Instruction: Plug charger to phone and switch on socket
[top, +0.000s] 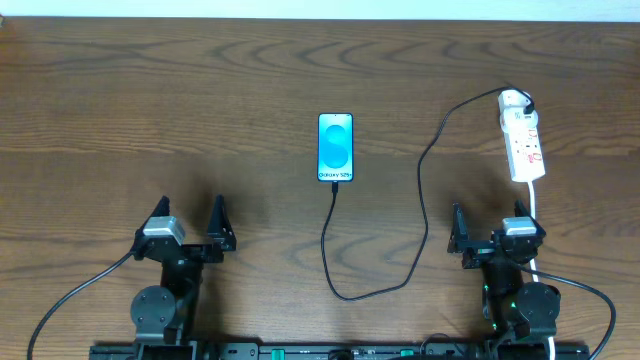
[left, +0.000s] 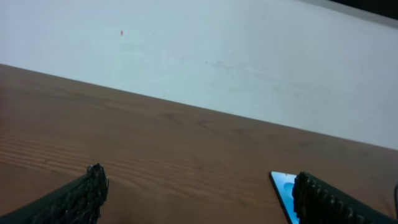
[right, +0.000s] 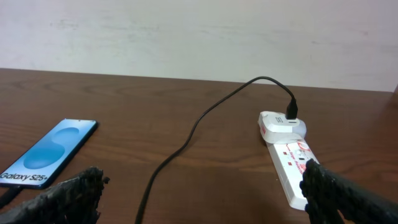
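Tabletop (top: 100, 100) shows phone (top: 335, 147), charger (top: 419, 200) reaching its base, and socket (top: 524, 140). I have left claw (top: 189, 205) and right claw (top: 488, 215) released, parked back for view.

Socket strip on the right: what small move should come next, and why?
Probably ease the open right pincer forward toward the socket to reach its switches. The charger runs from the socket's far end to the near edge of the phone and looks plugged in, though that can't be confirmed. The right pincer is the nearer one.
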